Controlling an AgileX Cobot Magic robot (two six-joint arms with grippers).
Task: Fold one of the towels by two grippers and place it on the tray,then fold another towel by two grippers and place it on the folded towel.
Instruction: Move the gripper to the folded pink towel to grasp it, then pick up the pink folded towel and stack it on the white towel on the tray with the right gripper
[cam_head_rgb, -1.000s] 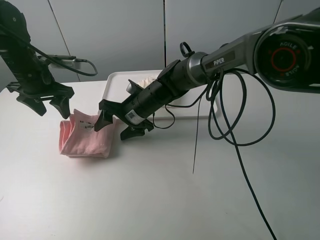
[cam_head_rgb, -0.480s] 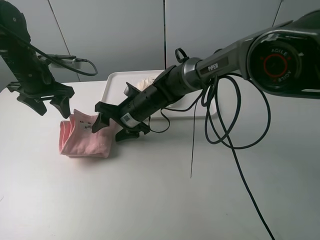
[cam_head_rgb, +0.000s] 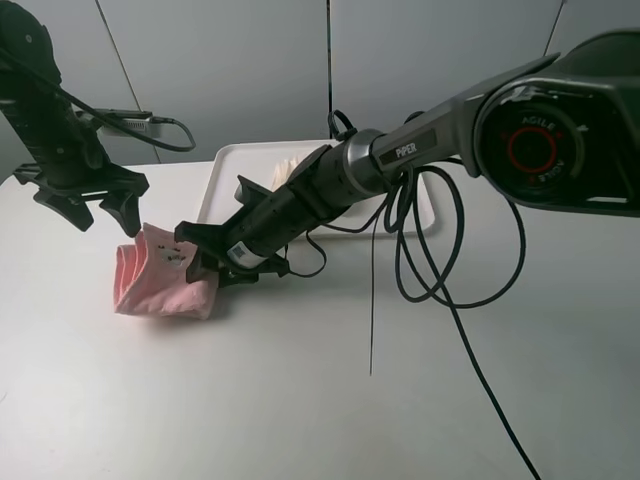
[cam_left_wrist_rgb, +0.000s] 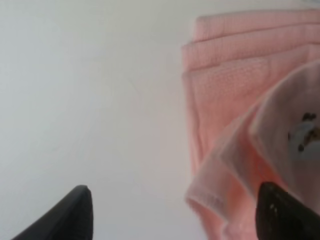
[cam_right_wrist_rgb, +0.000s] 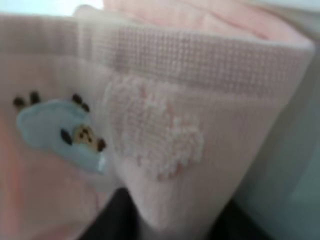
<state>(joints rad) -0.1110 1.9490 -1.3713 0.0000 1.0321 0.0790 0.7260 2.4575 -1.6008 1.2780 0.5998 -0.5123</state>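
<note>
Lying on the left part of the white table (cam_head_rgb: 300, 400), the folded pink towel (cam_head_rgb: 160, 285) showed stacked layers at its left side and a lifted edge on its right. The right gripper (cam_head_rgb: 205, 258) had reached across from the right, its long black arm (cam_head_rgb: 330, 190) stretched low over the table, and its fingers were pinched onto that raised right edge of the pink towel. The right wrist view was filled with pink terry cloth (cam_right_wrist_rgb: 200, 100) at very close range, a fold of it standing between the dark finger bases, with a small pale-blue embroidered patch (cam_right_wrist_rgb: 60, 132) beside the fold. A loop of black cable (cam_head_rgb: 440, 250) hung from the arm onto the table behind it. Farther back and to the left, the left gripper (cam_head_rgb: 85, 205) hung above the table just beyond the towel's far-left corner, its claws splayed wide and holding nothing; the left wrist view showed its two dark fingertips (cam_left_wrist_rgb: 70, 215) well apart, the towel's layered edge (cam_left_wrist_rgb: 225, 90) below and to one side. At the far side of the table sat the white tray (cam_head_rgb: 225, 165), with the cream towel (cam_head_rgb: 290, 162) on it, mostly hidden by the right arm.
</note>
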